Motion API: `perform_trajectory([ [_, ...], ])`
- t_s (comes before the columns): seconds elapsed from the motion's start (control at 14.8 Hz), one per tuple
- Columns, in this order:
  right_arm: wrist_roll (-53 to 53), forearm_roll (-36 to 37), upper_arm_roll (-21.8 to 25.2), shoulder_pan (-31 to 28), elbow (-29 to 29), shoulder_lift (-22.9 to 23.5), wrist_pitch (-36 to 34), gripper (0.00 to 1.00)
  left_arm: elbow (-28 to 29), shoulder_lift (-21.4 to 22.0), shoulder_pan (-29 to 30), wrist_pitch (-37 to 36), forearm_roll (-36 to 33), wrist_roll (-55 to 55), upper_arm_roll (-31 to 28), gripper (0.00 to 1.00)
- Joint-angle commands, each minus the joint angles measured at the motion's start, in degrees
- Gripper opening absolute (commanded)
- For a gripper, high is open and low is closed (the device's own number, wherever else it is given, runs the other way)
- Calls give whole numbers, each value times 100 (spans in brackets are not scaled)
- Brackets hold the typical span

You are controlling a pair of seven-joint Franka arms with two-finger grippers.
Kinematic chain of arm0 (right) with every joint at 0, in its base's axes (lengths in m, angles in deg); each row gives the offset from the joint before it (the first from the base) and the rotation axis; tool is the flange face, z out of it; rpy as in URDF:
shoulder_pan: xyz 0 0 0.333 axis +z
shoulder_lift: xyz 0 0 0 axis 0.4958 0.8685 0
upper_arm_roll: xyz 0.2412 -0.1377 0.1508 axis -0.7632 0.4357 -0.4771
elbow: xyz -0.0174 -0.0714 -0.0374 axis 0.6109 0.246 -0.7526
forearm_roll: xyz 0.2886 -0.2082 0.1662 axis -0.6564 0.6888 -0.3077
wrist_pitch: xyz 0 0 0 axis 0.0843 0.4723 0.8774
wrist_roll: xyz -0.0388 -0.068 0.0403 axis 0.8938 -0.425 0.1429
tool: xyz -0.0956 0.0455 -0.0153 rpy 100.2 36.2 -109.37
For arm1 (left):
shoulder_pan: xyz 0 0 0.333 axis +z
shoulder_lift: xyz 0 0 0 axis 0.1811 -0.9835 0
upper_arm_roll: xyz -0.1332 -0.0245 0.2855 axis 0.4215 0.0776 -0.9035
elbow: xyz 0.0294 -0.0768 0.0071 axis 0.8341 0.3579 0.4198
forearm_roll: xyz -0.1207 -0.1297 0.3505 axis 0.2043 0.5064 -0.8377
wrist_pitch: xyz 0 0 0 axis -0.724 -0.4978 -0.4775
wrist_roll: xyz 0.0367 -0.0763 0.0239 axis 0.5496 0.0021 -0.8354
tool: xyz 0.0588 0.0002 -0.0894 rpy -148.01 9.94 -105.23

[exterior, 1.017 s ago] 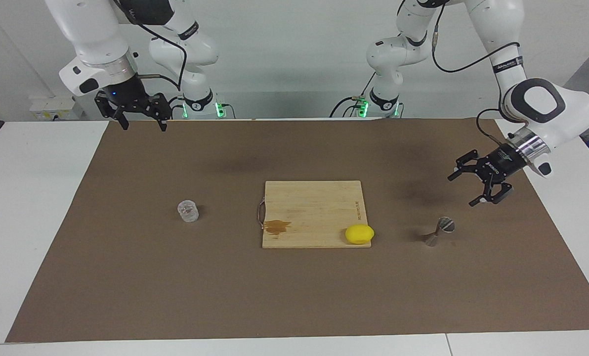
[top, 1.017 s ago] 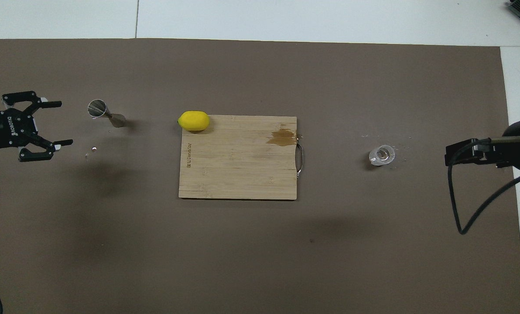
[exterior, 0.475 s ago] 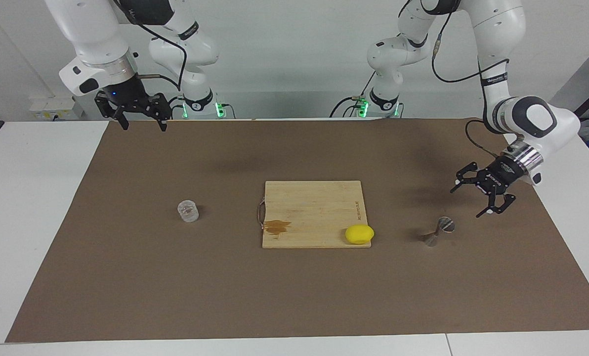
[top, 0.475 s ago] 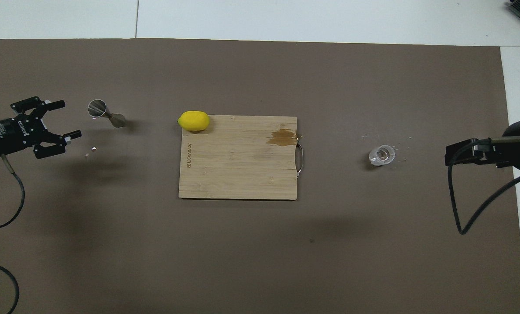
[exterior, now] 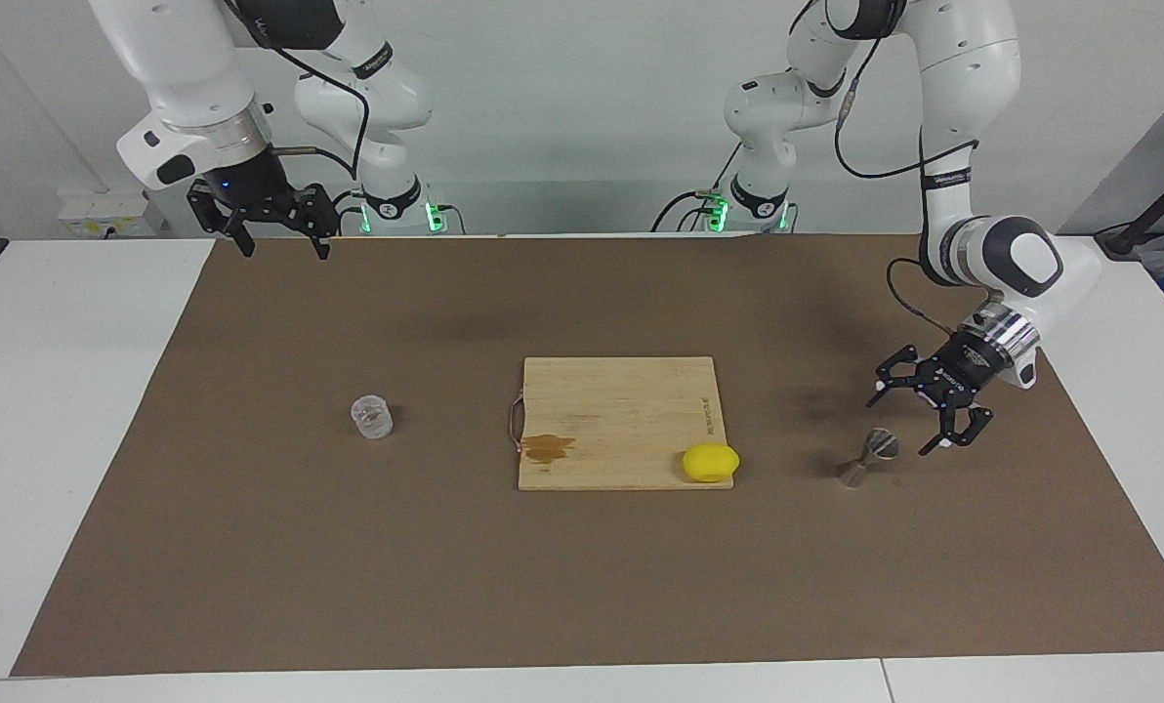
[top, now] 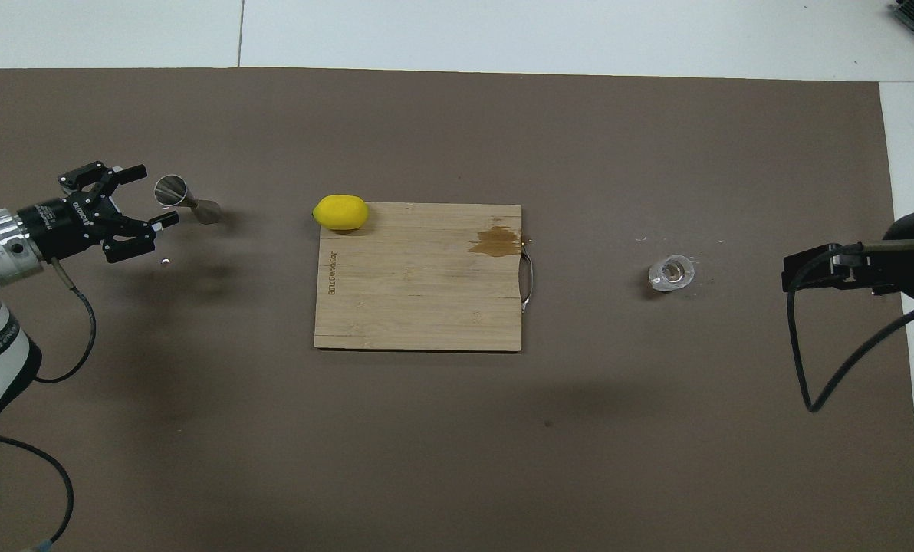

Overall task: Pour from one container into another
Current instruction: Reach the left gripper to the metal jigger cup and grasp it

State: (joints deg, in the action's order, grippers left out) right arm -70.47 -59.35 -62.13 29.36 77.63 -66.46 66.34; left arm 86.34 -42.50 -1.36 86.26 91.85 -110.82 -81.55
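Left claw (exterior: 924,420) is dropping closer to the jigger (exterior: 867,458) at frame right, fingers wide; right claw (exterior: 274,234) idling upper left, also spread.

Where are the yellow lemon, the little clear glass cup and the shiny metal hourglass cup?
yellow lemon (exterior: 710,462), facing view, middle of its skin.
clear textured glass tumbler (exterior: 371,417), facing view, middle of its side wall.
silver metal hourglass-shaped jigger (top: 171,191), overhead view, inside of its open upper cone.

Upright glass tumbler (exterior: 371,417), perhaps empty; metal jigger (exterior: 866,458)
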Motion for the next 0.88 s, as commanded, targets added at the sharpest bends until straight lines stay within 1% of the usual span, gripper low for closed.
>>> perform_trajectory([
  [0.0, -23, -87, -20, -52, 100, -84, 57, 99, 55, -1, -133, 260, 220, -45, -46, 100],
  [0.14, -23, -87, -20, -52, 100, -93, 40, 99, 55, -71, -221, 374, 352, -36, -46, 98],
  [0.54, -23, -87, -20, -52, 100, -93, 49, 99, 73, -71, -257, 410, 370, -36, -46, 84],
  [0.68, -14, -87, -20, -52, 109, -102, 49, 99, 108, -71, -222, 410, 361, -36, -46, 82],
  [0.75, -14, -87, -20, -52, 109, -102, 49, 99, 108, -63, -213, 410, 361, -36, -46, 80],
  [0.81, -14, -87, -20, -52, 109, -102, 57, 99, 116, -63, -204, 410, 361, -36, -46, 75],
])
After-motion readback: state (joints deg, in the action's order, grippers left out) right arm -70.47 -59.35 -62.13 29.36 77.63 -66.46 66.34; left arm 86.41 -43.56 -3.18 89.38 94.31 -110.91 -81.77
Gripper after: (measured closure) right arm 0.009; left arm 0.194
